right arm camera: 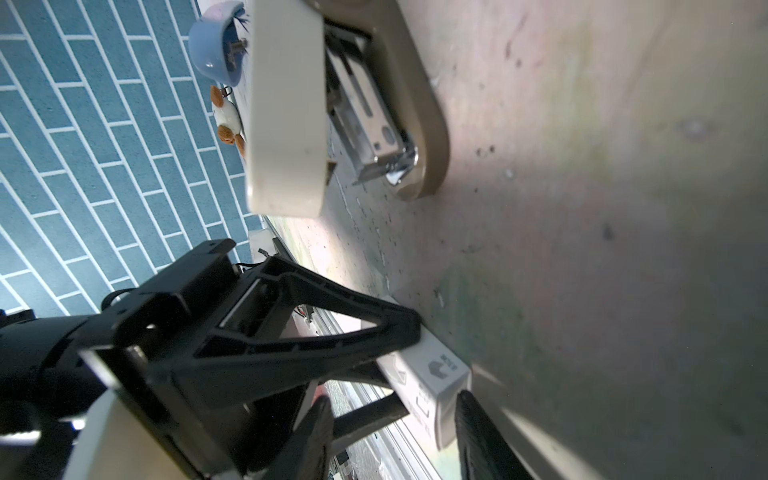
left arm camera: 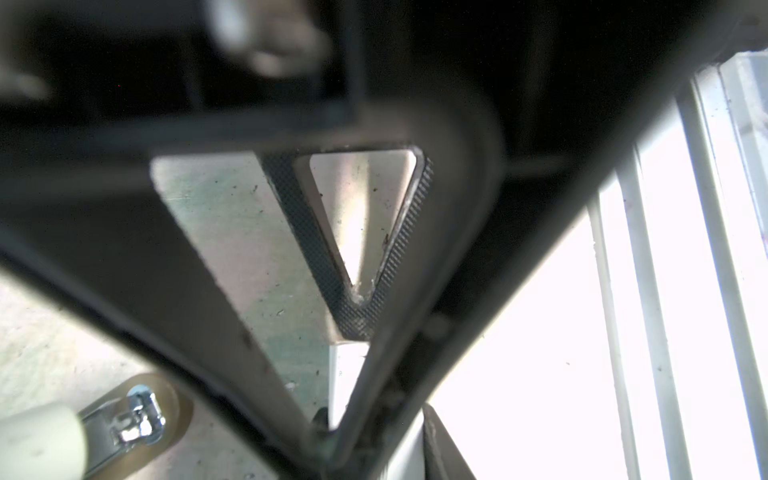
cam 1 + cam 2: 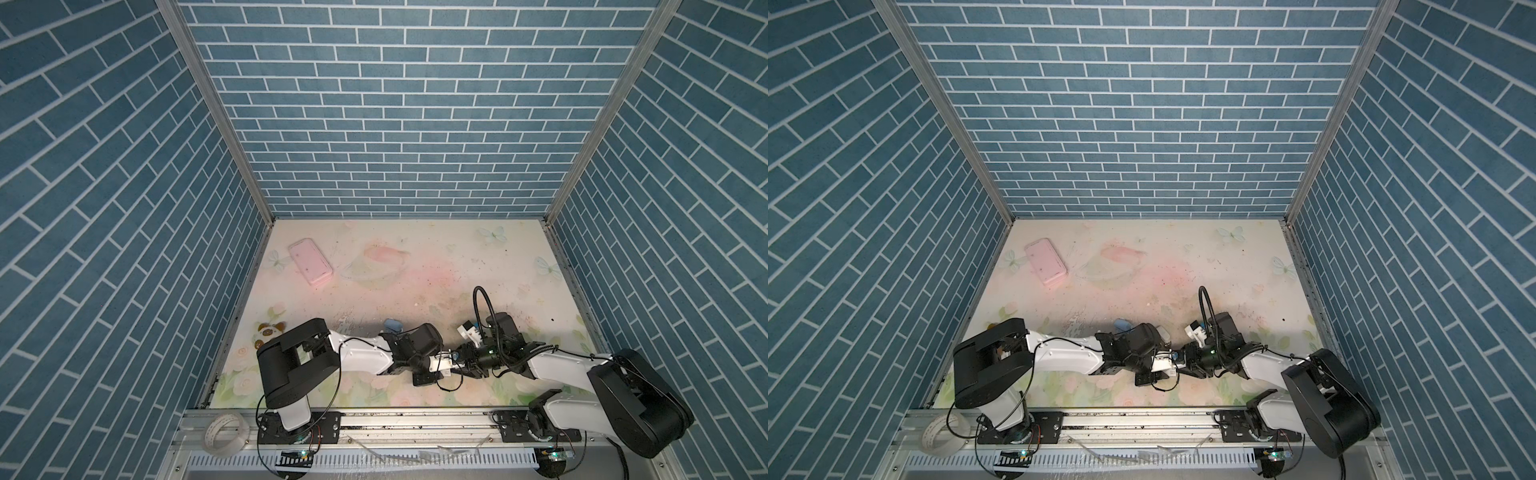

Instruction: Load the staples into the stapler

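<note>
Floral tabletop (image 3: 415, 291), stapler (image 1: 286, 104) near arrow-marked white box (image 1: 444, 374), its lettering unreadable.

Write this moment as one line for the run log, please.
stapler: lid up, on table | left gripper: shut on white box | right gripper: shut on box end

Both top views overlook the whole table (image 3: 457, 257) (wrist cameras sit close).

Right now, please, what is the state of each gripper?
Left gripper: closed on the white box.
Right gripper: closed on the box's end.
</note>
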